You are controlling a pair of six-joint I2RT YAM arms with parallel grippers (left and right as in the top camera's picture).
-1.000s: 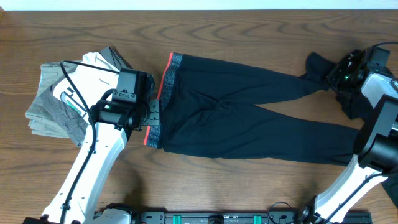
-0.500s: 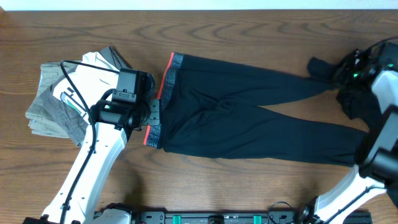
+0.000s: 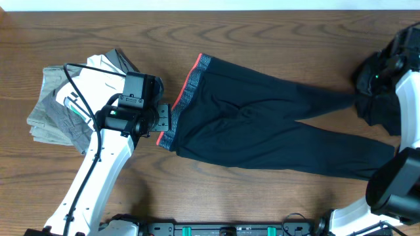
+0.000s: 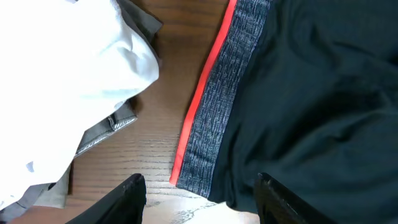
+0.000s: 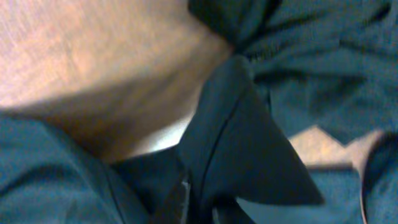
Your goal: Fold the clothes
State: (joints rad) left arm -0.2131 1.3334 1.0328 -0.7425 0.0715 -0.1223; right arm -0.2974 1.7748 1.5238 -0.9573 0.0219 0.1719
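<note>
I am working outward from the right pincer [image 5: 198, 202]. In the right wrist view it is shut on a ridge of black cloth that tents up into the jaws. The picture is blurred, but I judge that it has hold of the trousers [image 3: 262, 128] at the end of the far leg [image 3: 321, 98].

Overhead, the right pincer [image 3: 365, 84] is sitting at the right edge of the table [image 3: 262, 33], with dark cloth bunching beneath it.

The trousers are lying flat with their long axis running left to right across the table. Their leg ends are at my right arm and the waistband [image 3: 184, 98] is at my left arm. The near leg [image 3: 341, 157] is running under the right arm, and I cannot see its hem.

The left pincer [image 3: 164, 118] is hovering over the near corner of the waistband. Its jaws are standing well apart and gripping nothing. In the left wrist view the grey band with its coral edge is passing just ahead of them.

So each arm is nearer to one end. Any fold, I judge, is going to turn on bringing those ends together along that axis.

A pile of clothes [image 3: 59, 111], grey and white, is sitting just beside the waistband to its left, partly under the left arm. I am treating it as the one thing that could get in the way on that side.
</note>
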